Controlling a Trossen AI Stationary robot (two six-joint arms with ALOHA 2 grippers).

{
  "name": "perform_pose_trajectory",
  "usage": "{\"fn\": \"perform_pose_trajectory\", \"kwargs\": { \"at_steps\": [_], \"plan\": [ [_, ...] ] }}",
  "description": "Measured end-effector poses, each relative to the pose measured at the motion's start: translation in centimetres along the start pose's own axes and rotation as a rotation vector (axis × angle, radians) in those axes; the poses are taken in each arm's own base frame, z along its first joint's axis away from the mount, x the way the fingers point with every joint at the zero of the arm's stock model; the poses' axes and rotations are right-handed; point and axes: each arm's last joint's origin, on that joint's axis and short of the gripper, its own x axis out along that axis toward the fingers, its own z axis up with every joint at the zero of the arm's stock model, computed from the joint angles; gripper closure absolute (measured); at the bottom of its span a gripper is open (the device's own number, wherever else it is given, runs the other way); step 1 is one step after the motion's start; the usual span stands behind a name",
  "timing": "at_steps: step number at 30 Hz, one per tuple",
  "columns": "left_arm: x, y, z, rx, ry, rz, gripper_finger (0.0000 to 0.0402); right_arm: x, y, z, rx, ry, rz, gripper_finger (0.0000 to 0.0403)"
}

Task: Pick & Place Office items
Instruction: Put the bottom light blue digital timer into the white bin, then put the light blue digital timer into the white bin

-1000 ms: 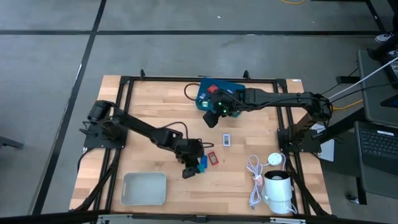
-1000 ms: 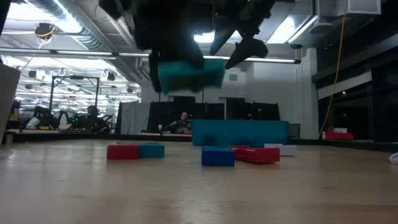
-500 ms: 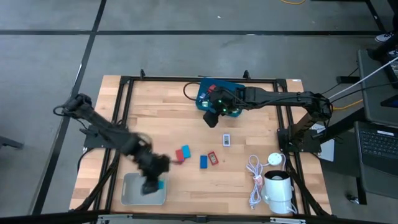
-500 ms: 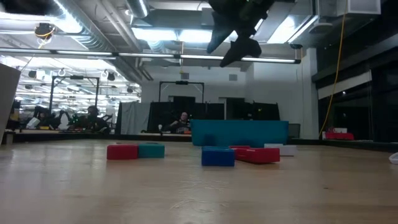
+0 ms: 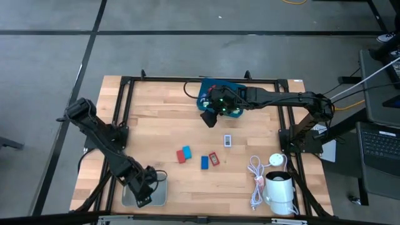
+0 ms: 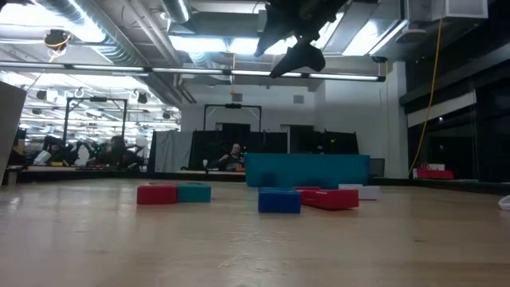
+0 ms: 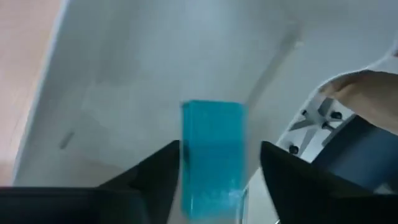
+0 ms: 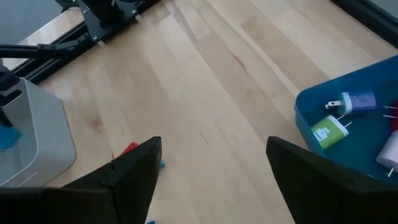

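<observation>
Just glossy rectangular teal piece (image 7: 212, 155)

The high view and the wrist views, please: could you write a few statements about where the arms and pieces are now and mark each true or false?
1. The left gripper is over the grey tray. True.
2. A teal piece shows between the left gripper's fingers, with the tray below. True.
3. The right gripper holds a red piece. False: its fingers are open and empty.
4. The blue bin is at the table's near edge. False: it is at the far edge.
5. The white cable lies inside the tray. False: it lies on the table by the white cylinder.
</observation>
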Motion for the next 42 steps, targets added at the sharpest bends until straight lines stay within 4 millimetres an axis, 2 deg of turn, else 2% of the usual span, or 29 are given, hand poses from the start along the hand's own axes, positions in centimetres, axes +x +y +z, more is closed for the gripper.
{"fn": "perform_pose_trajectory", "kwargs": {
  "at_steps": [3, 6, 10, 14, 17, 20, 24, 28, 37, 42],
  "plan": [
    [0.4, -0.1, 0.0, -0.033, -0.001, 0.007, 0.0136, 0.0, 0.0, 0.0, 0.017, 0.003, 0.005, 0.0105],
    [0.1, -0.3, 0.4, -0.094, -0.021, -0.027, 0.0109, 0.0, 0.1, 0.0, 0.021, 0.013, 0.029, 0.0105],
    [-1.7, -0.5, 1.0, -0.178, -0.123, -0.092, 0.0105, 0.0, 0.1, 0.0, 0.024, 0.012, 0.032, 0.0105],
    [-4.3, -0.2, 2.3, -0.332, -0.331, -0.165, 0.0108, 0.0, 0.1, 0.1, 0.032, 0.002, 0.037, 0.0105],
    [-5.5, 0.9, 3.8, -0.507, -0.457, -0.17, 0.0108, 0.0, 0.2, 0.3, 0.04, -0.015, 0.046, 0.0105],
    [-5.8, 2.4, 5.4, -0.669, -0.46, -0.097, 0.0108, 0.0, 0.3, 0.3, 0.047, -0.017, 0.056, 0.0105],
    [-5.0, 4.4, 7.8, -0.828, -0.384, 0.056, 0.0108, 0.0, 0.3, 0.3, 0.047, -0.015, 0.059, 0.0105],
    [-3.8, 5.7, 10.7, -0.923, -0.366, 0.115, 0.0108, 0.0, 0.3, 0.3, 0.042, -0.016, 0.058, 0.0105],
    [0.2, 7.5, 16.7, -0.886, -0.24, 0.127, 0.0108, 0.0, 0.3, 0.3, 0.006, -0.01, 0.078, 0.0105],
    [2.0, 6.8, 18.9, -0.862, -0.195, 0.004, 0.0115, 0.0, 0.4, 0.2, -0.012, 0.007, 0.103, 0.0105]
  ]
}}
